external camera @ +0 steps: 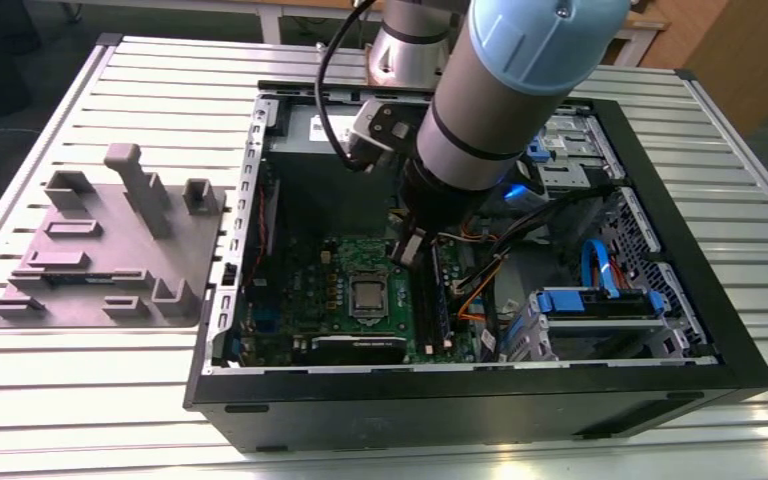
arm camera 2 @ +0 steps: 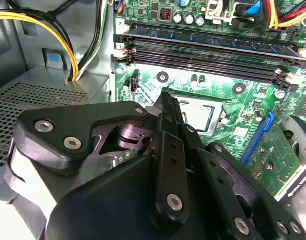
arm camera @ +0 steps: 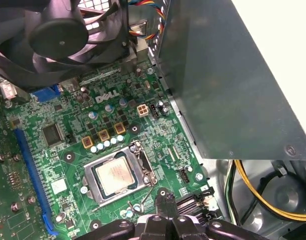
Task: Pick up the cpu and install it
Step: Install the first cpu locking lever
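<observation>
Cpu [arm camera: 114,175] lies in motherboard [arm camera: 40,167] socket, memory slots [arm camera 2: 208,50] alongside. Arm [external camera: 491,100] angled down into case [external camera: 491,405]; fingers [arm camera 2: 169,135] together, empty, beside socket.

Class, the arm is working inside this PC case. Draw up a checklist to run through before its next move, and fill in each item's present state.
1. cpu lies flat in the socket: ok.
2. gripper is shut and holds nothing: ok.
3. Gripper tips are beside the socket, off the cpu: ok.
4. Socket latch is closed: cannot tell.
5. yellow cables are away from the gripper: ok.
</observation>
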You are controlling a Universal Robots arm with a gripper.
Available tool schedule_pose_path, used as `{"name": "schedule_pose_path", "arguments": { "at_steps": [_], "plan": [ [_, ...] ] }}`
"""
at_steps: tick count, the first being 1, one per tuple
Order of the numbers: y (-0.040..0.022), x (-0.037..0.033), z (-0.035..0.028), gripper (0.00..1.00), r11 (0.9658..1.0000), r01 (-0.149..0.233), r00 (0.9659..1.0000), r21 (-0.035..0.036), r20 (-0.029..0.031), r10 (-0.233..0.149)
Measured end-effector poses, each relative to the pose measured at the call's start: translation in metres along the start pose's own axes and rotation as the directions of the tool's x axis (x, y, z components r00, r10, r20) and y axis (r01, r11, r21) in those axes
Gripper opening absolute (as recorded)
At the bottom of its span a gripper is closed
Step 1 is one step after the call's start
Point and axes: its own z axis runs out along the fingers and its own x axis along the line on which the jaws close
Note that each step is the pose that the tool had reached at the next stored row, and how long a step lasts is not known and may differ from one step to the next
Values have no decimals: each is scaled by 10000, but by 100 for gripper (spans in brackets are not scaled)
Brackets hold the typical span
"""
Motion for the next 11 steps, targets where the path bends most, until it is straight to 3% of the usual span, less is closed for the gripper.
{"name": "schedule_pose_path", "arguments": {
  "at_steps": [5, 11],
  "plan": [
    [-1, 2, 4, 10, 9980, 635, 9979, -62, -111, -636],
    [-5, 24, 16, 10, 9935, 1138, 9933, -84, -185, -1140]
  ]
}}
